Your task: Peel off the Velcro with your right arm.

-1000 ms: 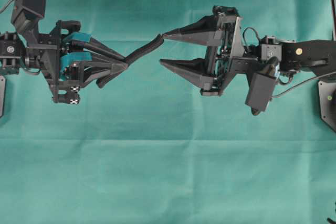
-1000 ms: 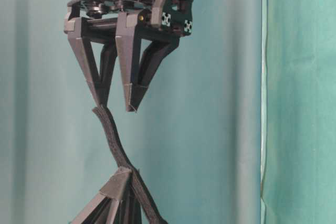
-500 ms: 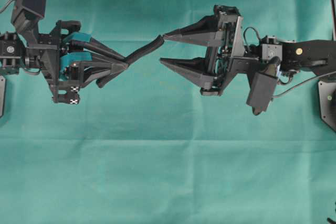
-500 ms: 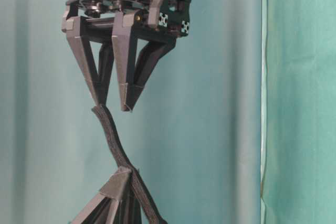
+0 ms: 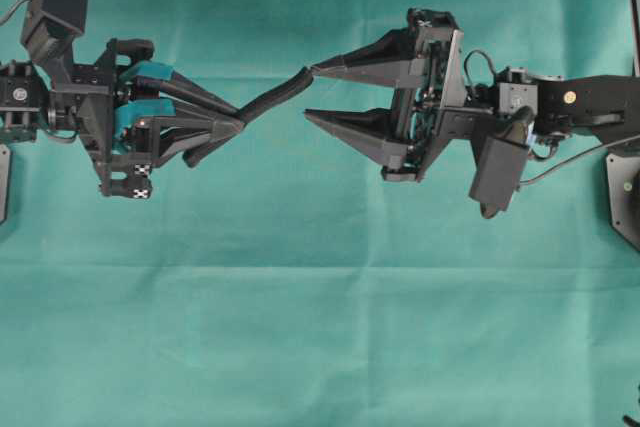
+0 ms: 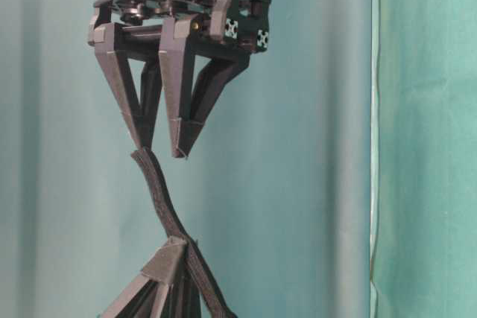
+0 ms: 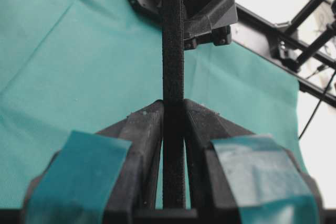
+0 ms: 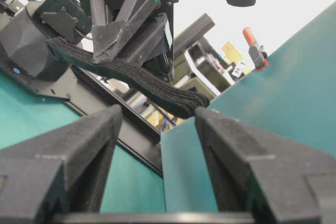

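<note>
Green bench under both arms, largest thing in view. Right arm reaches in from right; its tool released, fingers spread, upper fingertip at free end of Velcro, nothing grasped. Left tool clenched on Velcro's middle. Velcro held above bench, spanning gap between tools, slightly bent.

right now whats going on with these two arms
The left gripper with teal parts is shut on a narrow black Velcro strap, holding it out over the green cloth. The all-black right gripper faces it, jaws open; one finger tip is at the strap's free end. Nothing is peeled yet.
</note>
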